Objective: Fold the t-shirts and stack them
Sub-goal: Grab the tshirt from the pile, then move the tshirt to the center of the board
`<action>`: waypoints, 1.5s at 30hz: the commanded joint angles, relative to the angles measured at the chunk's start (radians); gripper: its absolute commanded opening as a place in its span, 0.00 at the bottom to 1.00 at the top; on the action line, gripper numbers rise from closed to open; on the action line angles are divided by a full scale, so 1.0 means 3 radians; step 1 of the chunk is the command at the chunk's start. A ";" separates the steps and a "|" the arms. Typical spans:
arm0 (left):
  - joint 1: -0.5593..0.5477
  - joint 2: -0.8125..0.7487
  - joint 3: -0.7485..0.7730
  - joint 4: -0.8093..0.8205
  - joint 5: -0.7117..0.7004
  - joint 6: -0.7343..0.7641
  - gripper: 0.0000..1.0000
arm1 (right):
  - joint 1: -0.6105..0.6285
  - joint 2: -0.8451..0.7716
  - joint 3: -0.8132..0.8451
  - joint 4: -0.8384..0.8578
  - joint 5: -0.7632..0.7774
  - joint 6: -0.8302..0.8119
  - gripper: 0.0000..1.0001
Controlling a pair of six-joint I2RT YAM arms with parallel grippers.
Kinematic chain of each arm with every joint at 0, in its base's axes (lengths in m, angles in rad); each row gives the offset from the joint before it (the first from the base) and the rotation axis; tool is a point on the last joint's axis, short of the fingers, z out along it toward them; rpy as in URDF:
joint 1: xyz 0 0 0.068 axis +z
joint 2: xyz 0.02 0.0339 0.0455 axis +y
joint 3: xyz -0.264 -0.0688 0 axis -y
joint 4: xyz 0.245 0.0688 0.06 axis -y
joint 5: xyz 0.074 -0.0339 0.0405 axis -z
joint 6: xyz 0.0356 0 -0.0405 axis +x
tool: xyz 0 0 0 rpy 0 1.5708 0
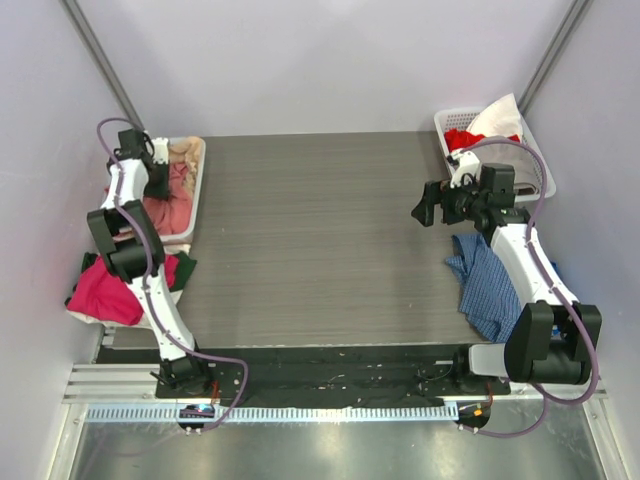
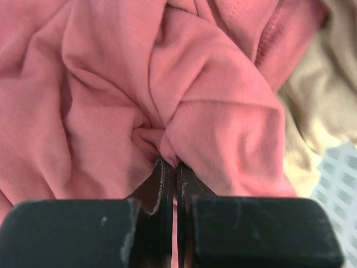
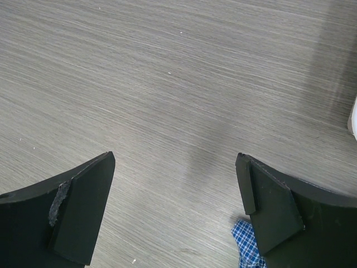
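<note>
A crumpled salmon-red t-shirt (image 2: 212, 111) fills the left wrist view. My left gripper (image 2: 172, 163) is shut on a pinched fold of it, with cloth showing between the closed jaws. In the top view the left gripper (image 1: 160, 183) reaches down into the white basket (image 1: 201, 185) at the table's left edge, where the salmon-red t-shirt (image 1: 170, 212) lies beside a beige t-shirt (image 1: 185, 152). The beige t-shirt (image 2: 329, 100) also shows on the right of the left wrist view. My right gripper (image 3: 174, 158) hangs open over bare table (image 3: 167, 84), holding nothing, right of centre (image 1: 420, 212).
A magenta-pink t-shirt (image 1: 105, 290) lies heaped on the table's left front corner. A second white basket (image 1: 446, 124) at the back right holds red (image 1: 462, 138) and white cloth (image 1: 497, 120). A blue checked cloth (image 1: 485, 280) lies by the right arm, its corner (image 3: 245, 245) under the right finger.
</note>
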 commanded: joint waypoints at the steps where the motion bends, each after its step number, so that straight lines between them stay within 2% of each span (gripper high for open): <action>1: 0.0039 -0.0763 -0.0164 -0.0117 0.0688 -0.0321 0.00 | -0.0021 0.0047 0.0061 0.0013 -0.0034 -0.0060 1.00; 2: -0.0006 -0.0913 -0.0164 -0.0142 0.0791 -0.0362 0.00 | -0.0016 0.0057 0.0061 0.0018 -0.0034 -0.0060 1.00; 4: -0.0220 -0.1234 -0.0169 -0.0290 0.0684 -0.0246 0.00 | -0.0021 0.0113 0.0061 0.0008 -0.0039 -0.0066 1.00; 7: -0.0431 -0.1659 -0.0251 -0.0214 0.0884 -0.0368 0.00 | -0.0021 0.0185 0.0076 -0.0018 -0.0044 -0.0071 1.00; 9: -0.0574 -0.1737 -0.0190 -0.0280 0.0879 -0.0394 0.00 | -0.0021 0.0205 0.0091 -0.0038 -0.0044 -0.0071 1.00; 14: -0.0676 -0.1804 0.0157 -0.0521 0.1180 -0.0562 0.00 | -0.0021 0.0210 0.0081 -0.0038 -0.0049 -0.0071 1.00; 18: -0.0784 -0.1855 0.0357 -0.0506 0.1415 -0.0720 0.00 | -0.0021 0.0246 0.0081 -0.0033 -0.0034 -0.0076 1.00; 24: -0.1228 -0.1758 0.0877 -0.0454 0.1610 -0.0782 0.00 | -0.0021 0.0277 0.0081 -0.0038 -0.0008 -0.0086 1.00; 28: -0.1652 -0.1610 0.1374 -0.0475 0.1381 -0.0797 0.00 | -0.0021 0.0292 0.0081 -0.0038 0.0023 -0.0091 1.00; 31: -0.1836 -0.1523 0.1722 -0.0419 0.1370 -0.0854 0.00 | -0.0026 0.0323 0.0076 -0.0038 0.0043 -0.0101 1.00; 35: -0.2118 -0.1584 0.1667 -0.0347 0.1145 -0.0717 0.00 | -0.0026 0.0349 0.0086 -0.0054 0.0043 -0.0107 1.00; 45: -0.2506 -0.1738 0.0548 -0.0158 0.0894 -0.0481 0.00 | -0.0036 0.0359 0.0086 -0.0049 0.0068 -0.0117 1.00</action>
